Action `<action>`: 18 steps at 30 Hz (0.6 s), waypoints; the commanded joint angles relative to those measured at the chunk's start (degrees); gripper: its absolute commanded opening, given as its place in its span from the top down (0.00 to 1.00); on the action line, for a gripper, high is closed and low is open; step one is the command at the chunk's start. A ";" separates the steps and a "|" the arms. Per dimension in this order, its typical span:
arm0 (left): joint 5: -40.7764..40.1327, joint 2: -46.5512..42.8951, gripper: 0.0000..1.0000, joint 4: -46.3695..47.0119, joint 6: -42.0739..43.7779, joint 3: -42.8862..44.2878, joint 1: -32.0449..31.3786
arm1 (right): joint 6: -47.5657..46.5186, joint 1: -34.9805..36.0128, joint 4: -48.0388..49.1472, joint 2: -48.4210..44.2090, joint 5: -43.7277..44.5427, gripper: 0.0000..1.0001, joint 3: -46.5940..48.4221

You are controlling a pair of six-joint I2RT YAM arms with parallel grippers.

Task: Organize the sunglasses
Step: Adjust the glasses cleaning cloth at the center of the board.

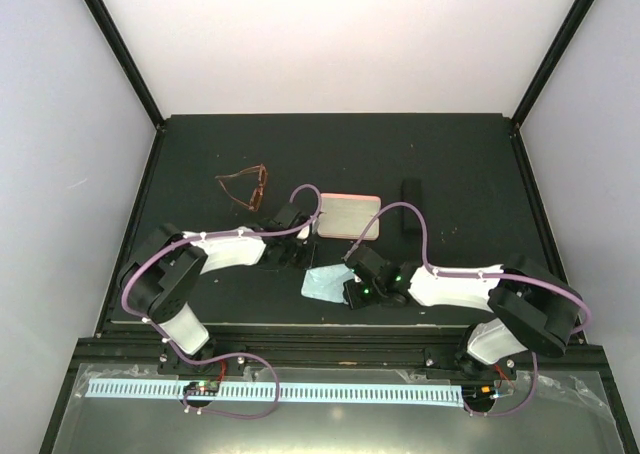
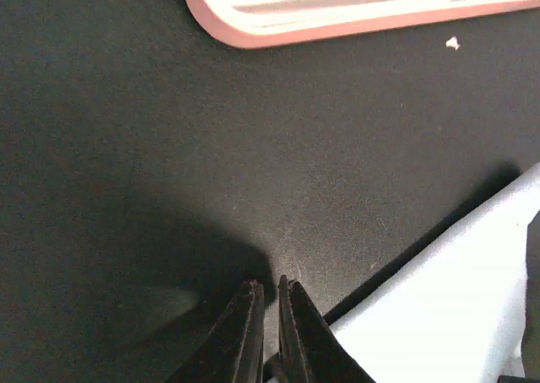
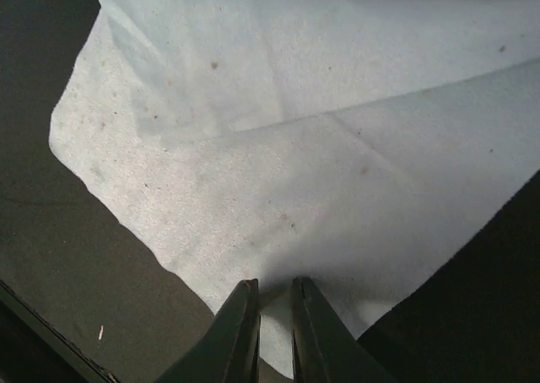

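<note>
Top external view, as if standing behind the arms: at the far left of the dark table point(image 1: 450, 154) lie the brownish-amber sunglasses point(image 1: 243, 188), arms unfolded, well apart from both grippers; no second pair is in sight; the left gripper point(image 2: 268, 286) hangs low over bare table, fingers pressed nearly together on nothing I can see; beyond it sits a pink case point(image 1: 348, 215); a light blue cloth point(image 1: 325, 282) lies between the grippers, probably being readied for the glasses; the right gripper point(image 3: 272, 283) hovers over it, fingers a slit apart; whether they nip the cloth I cannot tell; a black case point(image 1: 411, 192) almost vanishes against the table.
</note>
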 commanded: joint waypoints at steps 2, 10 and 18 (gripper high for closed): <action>-0.25 -5.14 0.91 -0.19 3.09 0.62 0.36 | 0.40 -0.39 -6.10 -0.04 1.71 0.85 -1.54; 24.09 -4.54 0.89 9.30 3.83 -3.06 -1.48 | 1.23 -0.35 -5.30 0.10 1.10 0.87 -1.79; 25.24 3.19 0.84 9.35 3.07 -1.99 -3.95 | 2.21 -0.35 -4.66 0.42 0.73 0.89 -2.64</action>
